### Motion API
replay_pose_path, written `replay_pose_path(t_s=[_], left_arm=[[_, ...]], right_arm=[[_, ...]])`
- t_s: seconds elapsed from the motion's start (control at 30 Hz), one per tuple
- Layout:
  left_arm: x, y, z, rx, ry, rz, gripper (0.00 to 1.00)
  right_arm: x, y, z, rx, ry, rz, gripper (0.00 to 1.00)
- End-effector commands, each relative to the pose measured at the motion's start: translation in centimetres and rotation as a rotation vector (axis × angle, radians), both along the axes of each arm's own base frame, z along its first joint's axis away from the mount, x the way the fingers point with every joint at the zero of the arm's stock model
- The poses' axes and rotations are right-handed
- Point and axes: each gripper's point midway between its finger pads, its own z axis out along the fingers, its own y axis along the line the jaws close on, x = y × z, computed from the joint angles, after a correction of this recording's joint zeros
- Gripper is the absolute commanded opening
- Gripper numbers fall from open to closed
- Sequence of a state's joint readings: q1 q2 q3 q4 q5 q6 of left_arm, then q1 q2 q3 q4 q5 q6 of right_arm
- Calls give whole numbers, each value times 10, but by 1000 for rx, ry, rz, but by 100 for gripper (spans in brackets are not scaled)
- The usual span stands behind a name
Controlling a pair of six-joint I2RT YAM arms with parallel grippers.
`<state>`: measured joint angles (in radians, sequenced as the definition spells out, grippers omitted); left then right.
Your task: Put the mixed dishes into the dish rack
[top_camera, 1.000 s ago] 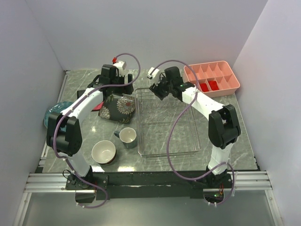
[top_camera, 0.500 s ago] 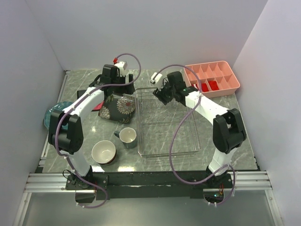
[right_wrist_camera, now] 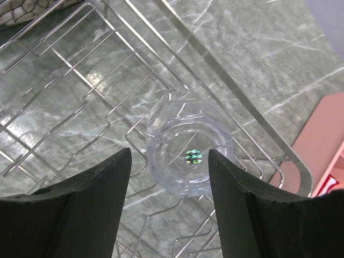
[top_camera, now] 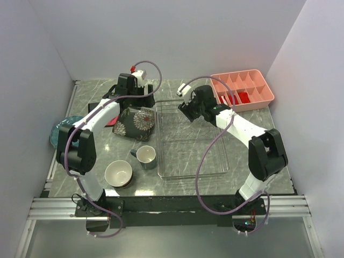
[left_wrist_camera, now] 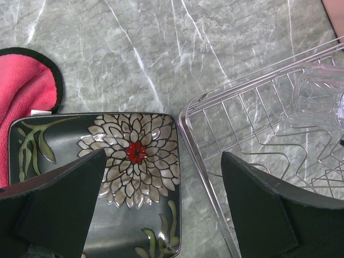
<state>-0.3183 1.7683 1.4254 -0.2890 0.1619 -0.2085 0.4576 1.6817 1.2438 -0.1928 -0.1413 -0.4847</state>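
Note:
The square dark plate with white flowers (top_camera: pixel 137 121) lies left of the silver wire dish rack (top_camera: pixel 192 175). My left gripper (top_camera: pixel 134 105) is open above the plate's far right edge. In the left wrist view the gripper (left_wrist_camera: pixel 161 215) straddles the plate (left_wrist_camera: pixel 107 177) and the rack's rim (left_wrist_camera: pixel 185 123). My right gripper (top_camera: pixel 186 111) is open over the rack's far side. In the right wrist view the gripper (right_wrist_camera: pixel 168 215) hangs just above a clear glass (right_wrist_camera: pixel 188 148) standing in the rack (right_wrist_camera: pixel 231 91). The grey-blue mug (top_camera: pixel 145 157) and cream-lined bowl (top_camera: pixel 119 174) stand near the front left. The blue plate (top_camera: pixel 57 132) is at the left edge.
The pink compartment tray (top_camera: pixel 242 88) stands at the back right, right of my right arm. A red-pink cloth (left_wrist_camera: pixel 27 91) lies left of the square plate. The round black plate and the red bowl do not show.
My right gripper has moved a little right and toward the near side, staying open over the rack's far side. The left gripper has barely moved.

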Motion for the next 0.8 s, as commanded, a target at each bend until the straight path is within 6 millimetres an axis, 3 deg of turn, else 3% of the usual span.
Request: replay_pose_path(t_s=[0.0, 0.1, 0.33, 0.5, 0.6, 0.77], left_arm=[[8, -10, 27, -51, -65, -13, 94], [9, -10, 28, -53, -68, -15, 94], [10, -12, 26, -58, -61, -21, 93], [10, -13, 24, -57, -56, -23, 94], [10, -13, 24, -60, -57, -23, 94], [11, -14, 25, -63, -57, -28, 93]], right_arm=[[16, -5, 42, 60, -125, -63, 67], [22, -5, 44, 57, -134, -77, 68], [29, -10, 13, 2, -42, -108, 69], [36, -11, 9, 12, -24, -124, 69], [36, -13, -5, 6, 51, -141, 70], [24, -5, -8, 92, 180, -96, 72]])
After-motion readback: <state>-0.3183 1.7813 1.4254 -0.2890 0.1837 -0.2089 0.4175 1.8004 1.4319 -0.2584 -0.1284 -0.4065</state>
